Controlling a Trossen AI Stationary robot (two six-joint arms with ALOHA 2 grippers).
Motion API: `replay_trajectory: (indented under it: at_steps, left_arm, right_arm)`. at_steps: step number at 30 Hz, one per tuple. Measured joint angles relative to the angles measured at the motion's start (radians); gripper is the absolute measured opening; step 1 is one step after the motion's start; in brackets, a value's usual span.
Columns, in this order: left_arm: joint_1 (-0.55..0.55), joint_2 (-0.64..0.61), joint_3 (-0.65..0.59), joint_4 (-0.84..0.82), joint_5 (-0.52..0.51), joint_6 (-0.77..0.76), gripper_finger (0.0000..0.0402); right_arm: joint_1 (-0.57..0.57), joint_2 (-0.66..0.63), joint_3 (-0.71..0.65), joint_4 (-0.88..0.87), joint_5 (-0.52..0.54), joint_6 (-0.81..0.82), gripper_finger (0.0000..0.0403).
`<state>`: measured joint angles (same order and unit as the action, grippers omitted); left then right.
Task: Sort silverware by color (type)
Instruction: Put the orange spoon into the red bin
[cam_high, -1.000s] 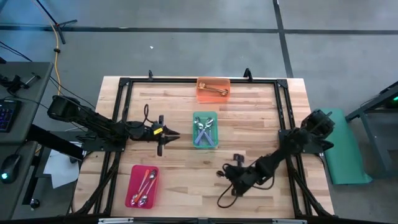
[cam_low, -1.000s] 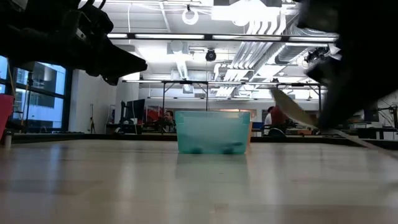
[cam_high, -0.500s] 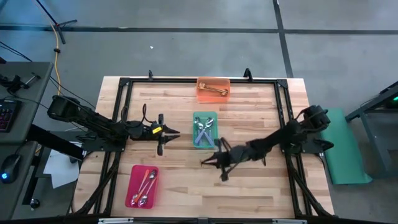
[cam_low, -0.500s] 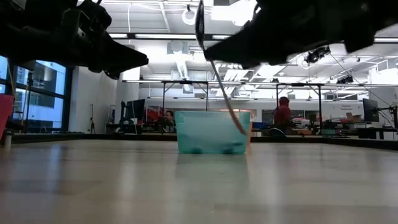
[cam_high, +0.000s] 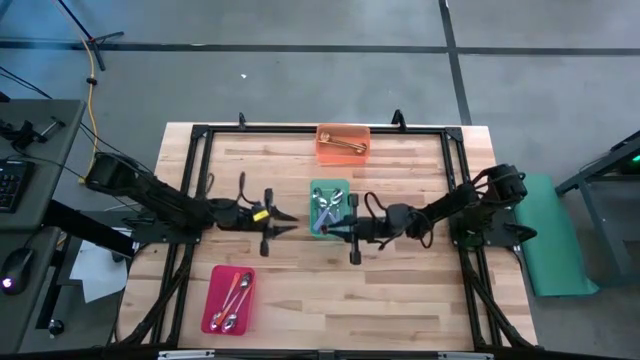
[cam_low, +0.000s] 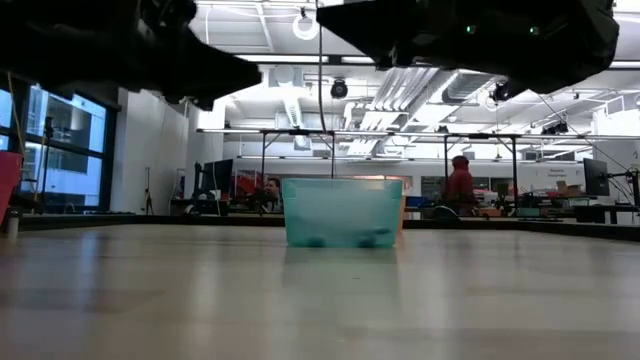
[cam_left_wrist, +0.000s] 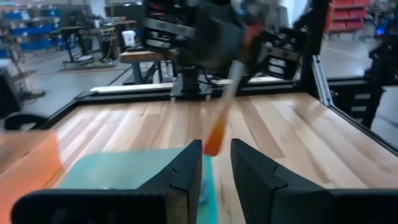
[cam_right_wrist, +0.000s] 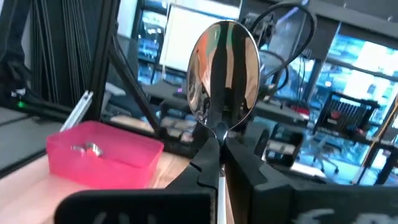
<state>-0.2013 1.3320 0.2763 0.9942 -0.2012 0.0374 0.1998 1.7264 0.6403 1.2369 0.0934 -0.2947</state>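
I'm holding an orange-handled spoon (cam_right_wrist: 222, 81) pinched in the right gripper (cam_high: 345, 226) fingers, hanging over the green tray (cam_high: 329, 208) (blue spoons there), while the left gripper (cam_high: 283, 222), fingers parted and empty, is closing in, risking a collision or misdrop.

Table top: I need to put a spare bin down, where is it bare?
Bare wood lies right of the red tray along the near edge, and left of the orange tray. Crowded: both grippers flank the green tray.
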Motion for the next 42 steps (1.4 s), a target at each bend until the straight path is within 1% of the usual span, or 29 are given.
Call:
replay_trajectory:
  at_steps: [5, 8, 11, 14, 17, 20, 23, 26, 32, 37, 42]
  left_arm:
    - [-0.037, 0.142, 0.125, -0.002, -0.001, 0.050, 0.0111]
    - [-0.050, 0.197, 0.188, -0.001, -0.007, 0.054, 0.0137]
    - [-0.051, 0.223, 0.231, -0.002, -0.012, 0.077, 0.0161]
    - [-0.046, 0.227, 0.258, -0.003, -0.026, 0.091, 0.0178]
    - [-0.041, 0.227, 0.278, -0.002, -0.022, 0.098, 0.0185]
    - [-0.040, 0.227, 0.294, -0.006, -0.004, 0.116, 0.0184]
    - [-0.040, 0.227, 0.305, -0.032, 0.010, 0.139, 0.0173]
    - [-0.037, 0.227, 0.311, -0.030, 0.012, 0.140, 0.0153]
    - [-0.006, 0.227, 0.334, -0.030, 0.012, 0.140, 0.0101]
    - [0.013, 0.227, 0.343, -0.026, 0.062, 0.133, 0.0060]
    - [0.013, 0.227, 0.343, -0.022, 0.066, 0.142, 0.0011]
  right_arm:
    - [-0.004, 0.000, 0.000, 0.061, -0.009, -0.030, 0.0000]
    - [-0.004, 0.000, 0.000, 0.069, -0.019, -0.039, 0.0000]
    - [-0.004, 0.000, 0.000, 0.075, -0.044, -0.040, 0.0000]
    - [-0.003, 0.000, 0.000, 0.076, -0.046, -0.039, 0.0000]
    - [-0.003, 0.000, 0.000, 0.076, -0.046, -0.039, 0.0000]
    - [-0.003, 0.000, 0.000, 0.089, -0.047, -0.039, 0.0000]
    - [-0.003, 0.000, 0.000, 0.099, -0.049, -0.039, 0.0000]
    - [-0.003, 0.000, 0.000, 0.100, -0.050, -0.039, 0.0000]
    - [-0.005, 0.000, 0.000, 0.110, -0.050, -0.036, 0.0000]
    - [-0.005, 0.000, 0.001, 0.114, -0.046, -0.028, 0.0000]
    - [-0.006, 0.000, 0.001, 0.113, -0.026, -0.020, 0.0000]
